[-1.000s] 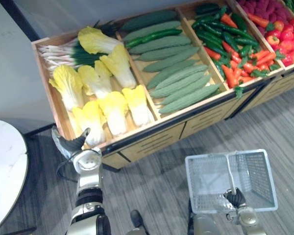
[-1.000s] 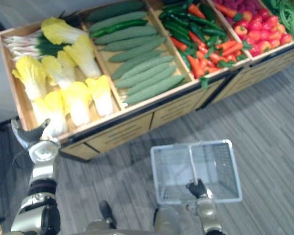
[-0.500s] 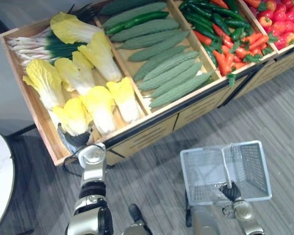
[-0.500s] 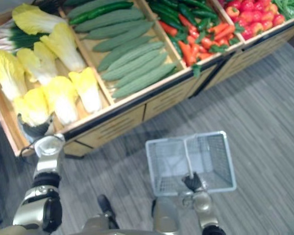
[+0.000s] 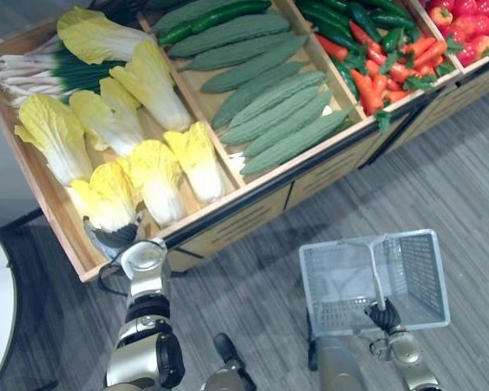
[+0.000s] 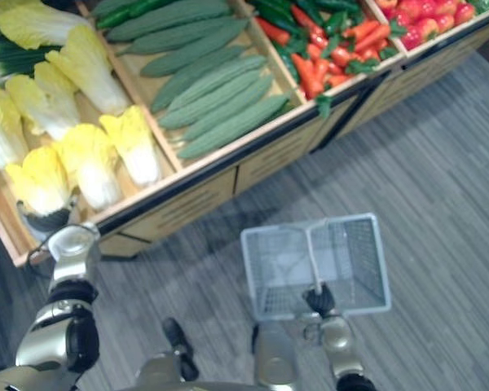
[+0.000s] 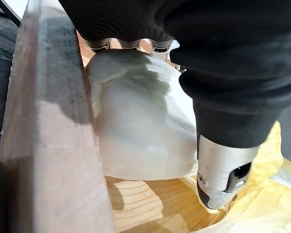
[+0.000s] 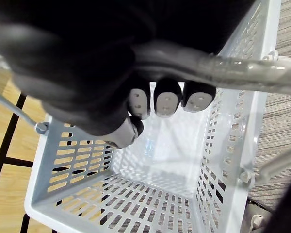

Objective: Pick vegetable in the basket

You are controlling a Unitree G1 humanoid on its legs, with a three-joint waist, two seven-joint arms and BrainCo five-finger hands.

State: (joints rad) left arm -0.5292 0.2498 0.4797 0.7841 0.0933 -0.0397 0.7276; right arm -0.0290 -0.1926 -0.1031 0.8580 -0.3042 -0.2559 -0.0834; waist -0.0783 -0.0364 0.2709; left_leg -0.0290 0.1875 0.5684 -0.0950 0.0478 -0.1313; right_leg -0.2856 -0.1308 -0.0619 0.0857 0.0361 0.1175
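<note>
While a grey mesh basket (image 5: 407, 277) is held up over the striped grey floor (image 5: 456, 163), its handle (image 8: 233, 70) is clasped by the right hand (image 5: 383, 314), whose fingers are seen curled tightly round the bar in the right wrist view. The basket hangs in front of a wooden crate (image 5: 49, 199) and apart from it.

The left hand (image 5: 118, 236) is reached over the front rim into the crate's left corner. It is laid over the white stem end of a cabbage (image 5: 106, 195). Whether the cabbage is actually clasped cannot be told, since the far side of the hand is hidden behind it.

The cabbage lies in the crate, close to the wooden side wall, with its yellow leaves pointed away from the robot. It is touched by a neighbouring cabbage (image 5: 159, 179) on its right. More cabbages and a bunch of spring onions (image 5: 33, 73) are seen further back in the same compartment. Green gourds (image 5: 277, 122) are laid in the next compartment, and carrots and green chillies (image 5: 375, 81) in the one beyond.
</note>
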